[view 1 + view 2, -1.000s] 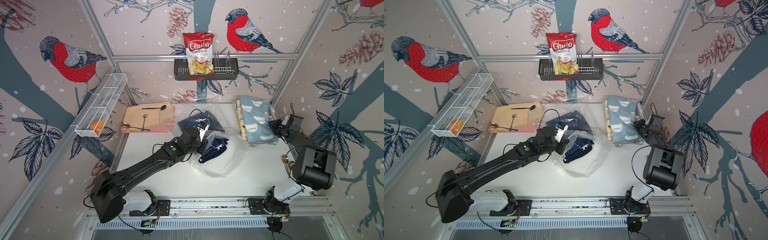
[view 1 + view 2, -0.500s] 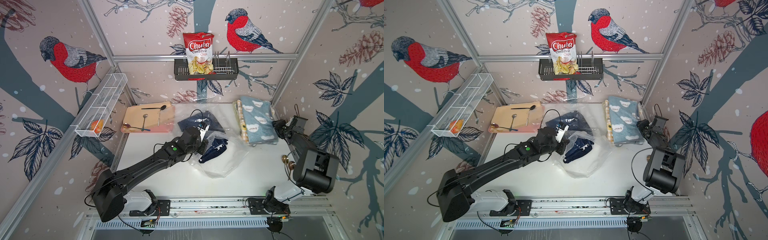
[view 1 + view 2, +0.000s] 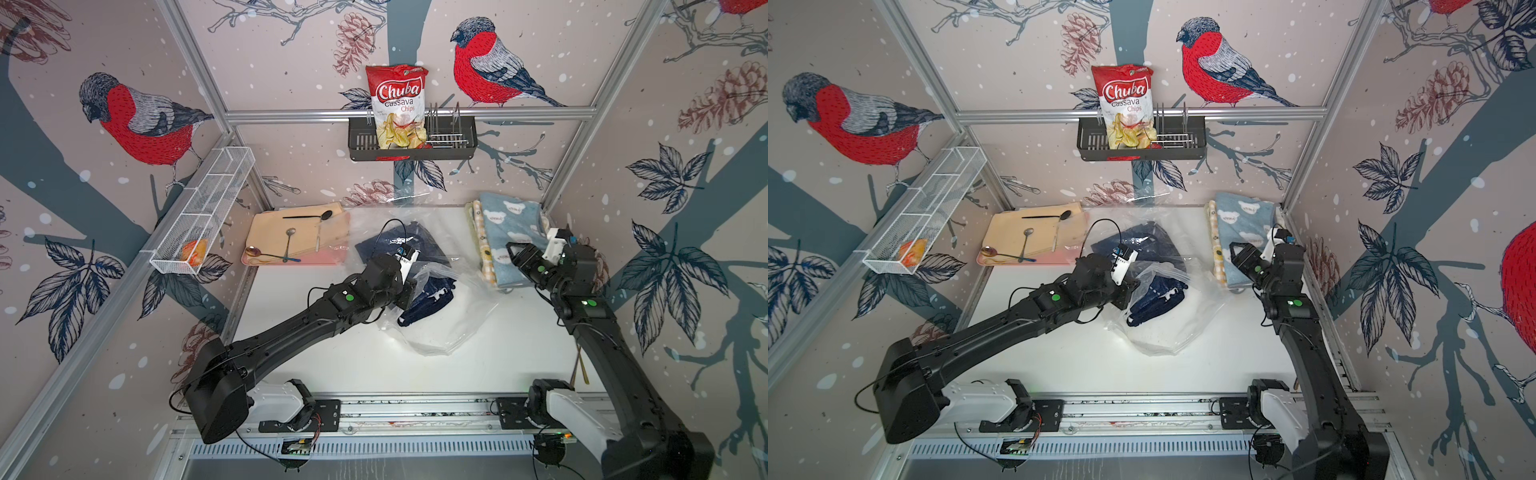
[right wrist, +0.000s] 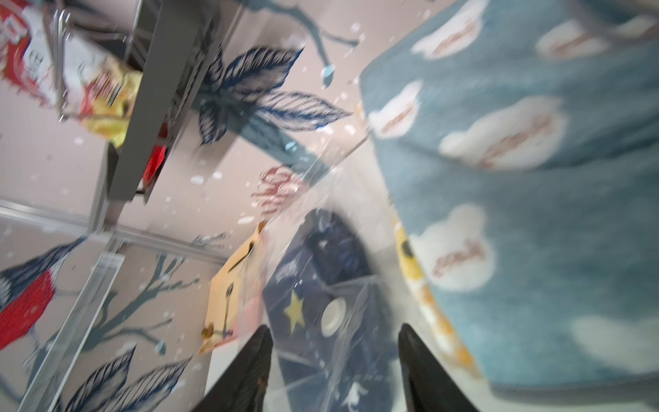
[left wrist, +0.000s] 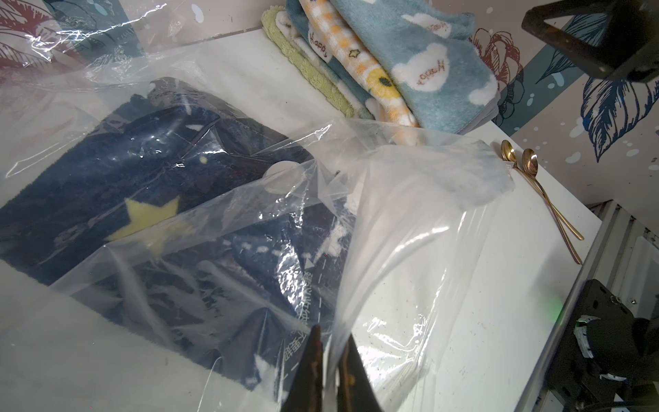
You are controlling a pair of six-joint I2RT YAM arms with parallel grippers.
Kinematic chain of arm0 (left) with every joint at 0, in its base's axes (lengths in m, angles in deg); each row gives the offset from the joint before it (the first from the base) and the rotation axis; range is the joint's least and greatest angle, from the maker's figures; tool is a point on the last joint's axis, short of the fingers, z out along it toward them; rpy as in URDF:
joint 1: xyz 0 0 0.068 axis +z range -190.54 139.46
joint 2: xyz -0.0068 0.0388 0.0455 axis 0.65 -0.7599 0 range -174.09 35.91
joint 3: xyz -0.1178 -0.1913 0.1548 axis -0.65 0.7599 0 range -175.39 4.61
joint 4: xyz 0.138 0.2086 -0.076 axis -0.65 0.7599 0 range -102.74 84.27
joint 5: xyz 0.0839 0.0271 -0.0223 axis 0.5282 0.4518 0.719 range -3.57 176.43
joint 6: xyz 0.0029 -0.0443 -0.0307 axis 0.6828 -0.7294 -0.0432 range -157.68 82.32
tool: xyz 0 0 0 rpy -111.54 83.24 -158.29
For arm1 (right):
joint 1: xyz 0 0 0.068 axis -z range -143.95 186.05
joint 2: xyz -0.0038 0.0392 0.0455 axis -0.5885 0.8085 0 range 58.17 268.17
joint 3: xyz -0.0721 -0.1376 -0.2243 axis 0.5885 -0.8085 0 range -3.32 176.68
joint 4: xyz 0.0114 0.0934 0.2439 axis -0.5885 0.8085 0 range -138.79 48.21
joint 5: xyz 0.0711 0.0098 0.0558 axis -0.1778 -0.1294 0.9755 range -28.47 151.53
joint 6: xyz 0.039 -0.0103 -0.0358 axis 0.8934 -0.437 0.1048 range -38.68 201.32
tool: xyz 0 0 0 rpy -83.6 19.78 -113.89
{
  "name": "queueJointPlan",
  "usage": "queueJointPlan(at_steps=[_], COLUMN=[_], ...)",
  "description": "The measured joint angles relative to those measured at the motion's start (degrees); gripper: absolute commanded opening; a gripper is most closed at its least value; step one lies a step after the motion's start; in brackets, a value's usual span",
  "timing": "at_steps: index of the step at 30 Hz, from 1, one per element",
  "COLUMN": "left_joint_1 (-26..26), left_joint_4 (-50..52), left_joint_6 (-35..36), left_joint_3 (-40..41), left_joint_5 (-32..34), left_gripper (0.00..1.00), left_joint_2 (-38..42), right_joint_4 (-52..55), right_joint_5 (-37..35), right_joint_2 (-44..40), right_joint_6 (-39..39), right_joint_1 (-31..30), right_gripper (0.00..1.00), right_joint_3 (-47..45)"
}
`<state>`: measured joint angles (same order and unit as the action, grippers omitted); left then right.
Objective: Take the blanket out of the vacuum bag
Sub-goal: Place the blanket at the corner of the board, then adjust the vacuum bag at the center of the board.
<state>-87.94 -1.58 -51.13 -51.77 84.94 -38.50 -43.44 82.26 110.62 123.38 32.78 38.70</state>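
The vacuum bag (image 3: 449,328) (image 3: 1167,332) lies crumpled mid-table, clear plastic with a round white valve cap (image 5: 285,176) (image 4: 333,317). A navy blanket (image 3: 428,295) (image 5: 124,171) with a yellow star is inside it. My left gripper (image 3: 409,291) (image 5: 331,335) is at the bag's near-left edge, shut on a fold of the plastic film, which is lifted. My right gripper (image 3: 513,253) (image 4: 333,331) hovers open over the near edge of a folded pale blue blanket stack (image 3: 507,232), facing the bag, with nothing between its fingers.
A pink tray (image 3: 299,262) with a beige cloth and spoons sits at the back left. On the back wall a black rack (image 3: 411,145) holds a red chips bag (image 3: 399,108). A white wire basket (image 3: 203,208) hangs on the left wall. Two gold spoons (image 5: 535,185) lie at the right table edge.
My right gripper has opened and swung leftward over the blue blanket stack toward the bag. The left arm has stayed nearly still, holding the plastic.
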Motion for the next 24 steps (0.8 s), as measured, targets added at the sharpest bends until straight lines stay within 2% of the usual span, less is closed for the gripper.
queueJointPlan(at_steps=[5, 11, 17, 24], left_joint_1=[-0.48, -2.69, -4.33, -5.35], left_joint_4=[0.04, 0.98, 2.75, 3.04], left_joint_6=[0.07, 1.09, 1.95, 2.97], left_joint_3=[-0.02, -0.09, -1.53, -1.70], left_joint_5=[0.04, 1.31, 3.34, 6.27], left_gripper=[0.12, 0.11, 0.11, 0.11], left_joint_2=[0.44, -0.02, -0.48, -0.20], right_joint_4=[2.58, 6.71, 7.08, 5.18], right_joint_5=[-0.46, -0.35, -0.09, -0.46], right_joint_2=[-6.62, -12.98, -16.92, -16.74], right_joint_6=[0.37, 0.44, 1.36, 1.36], right_joint_1=[-9.33, -17.57, -25.51, -34.18], right_gripper=[0.43, 0.32, 0.37, 0.38], right_joint_3=[-3.69, -4.00, -6.38, -10.16])
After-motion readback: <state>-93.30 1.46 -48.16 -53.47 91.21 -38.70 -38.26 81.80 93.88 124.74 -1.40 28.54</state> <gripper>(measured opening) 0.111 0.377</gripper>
